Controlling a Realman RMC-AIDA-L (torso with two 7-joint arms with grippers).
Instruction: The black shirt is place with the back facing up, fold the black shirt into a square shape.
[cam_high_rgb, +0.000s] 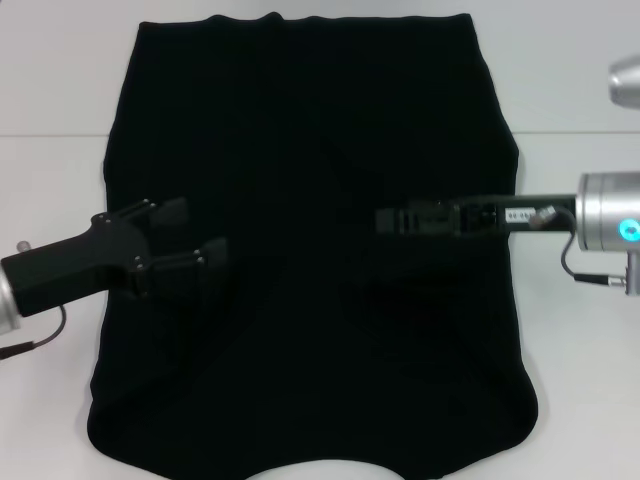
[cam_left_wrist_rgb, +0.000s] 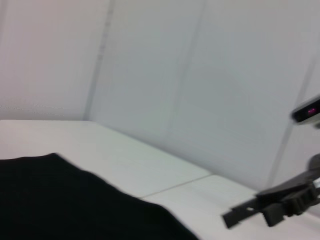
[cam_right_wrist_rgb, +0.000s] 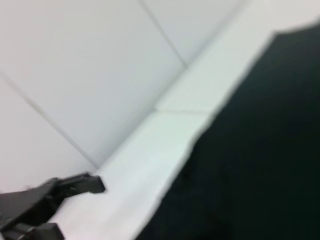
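Note:
The black shirt (cam_high_rgb: 320, 120) lies spread flat on the white table (cam_high_rgb: 580, 60), covering most of it, with one edge near the table's front. My left gripper (cam_high_rgb: 192, 235) hovers over the shirt's left side, open, with nothing between its fingers. From the right, my right gripper (cam_high_rgb: 385, 218) reaches in high over the shirt's middle, turned edge-on. In the left wrist view the shirt (cam_left_wrist_rgb: 60, 200) shows with the right gripper (cam_left_wrist_rgb: 235, 217) farther off. The right wrist view holds the shirt (cam_right_wrist_rgb: 260, 150) and the open left gripper (cam_right_wrist_rgb: 75, 207).
Bare white table shows to both sides of the shirt, and a seam (cam_high_rgb: 570, 133) crosses it. A silver cylindrical part (cam_high_rgb: 625, 80) juts in at the upper right. Pale wall panels (cam_left_wrist_rgb: 200, 75) stand behind the table.

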